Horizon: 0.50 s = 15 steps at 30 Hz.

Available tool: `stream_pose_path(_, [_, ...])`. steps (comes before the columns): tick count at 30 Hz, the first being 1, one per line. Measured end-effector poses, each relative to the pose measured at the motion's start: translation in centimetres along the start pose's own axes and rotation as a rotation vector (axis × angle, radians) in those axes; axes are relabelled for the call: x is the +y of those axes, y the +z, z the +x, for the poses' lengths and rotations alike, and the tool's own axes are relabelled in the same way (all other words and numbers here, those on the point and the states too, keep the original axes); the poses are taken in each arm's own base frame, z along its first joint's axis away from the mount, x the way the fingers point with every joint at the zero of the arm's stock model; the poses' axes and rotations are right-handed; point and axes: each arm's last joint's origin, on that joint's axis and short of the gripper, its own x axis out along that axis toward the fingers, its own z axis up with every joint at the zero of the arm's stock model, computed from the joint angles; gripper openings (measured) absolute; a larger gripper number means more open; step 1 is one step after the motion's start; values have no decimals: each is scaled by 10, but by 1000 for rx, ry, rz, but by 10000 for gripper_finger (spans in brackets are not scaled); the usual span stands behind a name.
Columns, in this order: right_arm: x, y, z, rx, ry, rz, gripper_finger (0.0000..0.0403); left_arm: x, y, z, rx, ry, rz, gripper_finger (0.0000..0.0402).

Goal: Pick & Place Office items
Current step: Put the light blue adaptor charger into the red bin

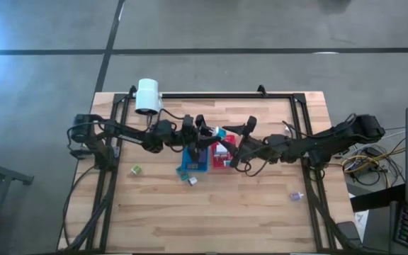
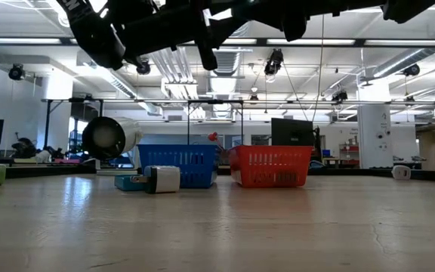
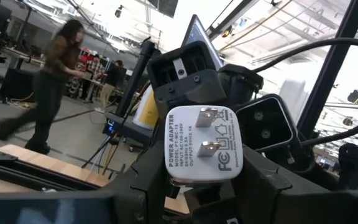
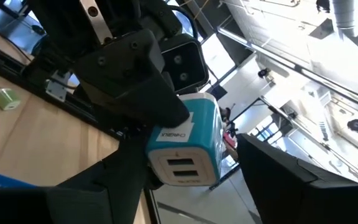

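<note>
Gripping boxy white-teal plastic power adapter (image 3: 204,144): left gripper (image 1: 205,132) jaws clamped; right gripper (image 1: 234,139) jaws apart alongside.

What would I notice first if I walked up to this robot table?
Two dark arms meet above the middle of the table, over a blue basket and a red basket. The left tool holds up a white and teal power adapter. A white lamp head sits at the far edge.

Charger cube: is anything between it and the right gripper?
Nothing visible. The charger cube sits just ahead of the open right gripper. Only the left gripper clamps it, one finger covering its side.
</note>
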Motion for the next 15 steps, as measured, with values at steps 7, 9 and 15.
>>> stream_pose_path(7, [2,-2,1,7,10,-9,176,1,-1,0,17,6,3,144])
stream_pose_path(9, [4,-2,1,9,11,-25,155,1,-1,0,16,6,2,144])
stream_pose_path(15, [7,-2,1,15,14,-59,147,1,-2,-1,31,6,9,144])
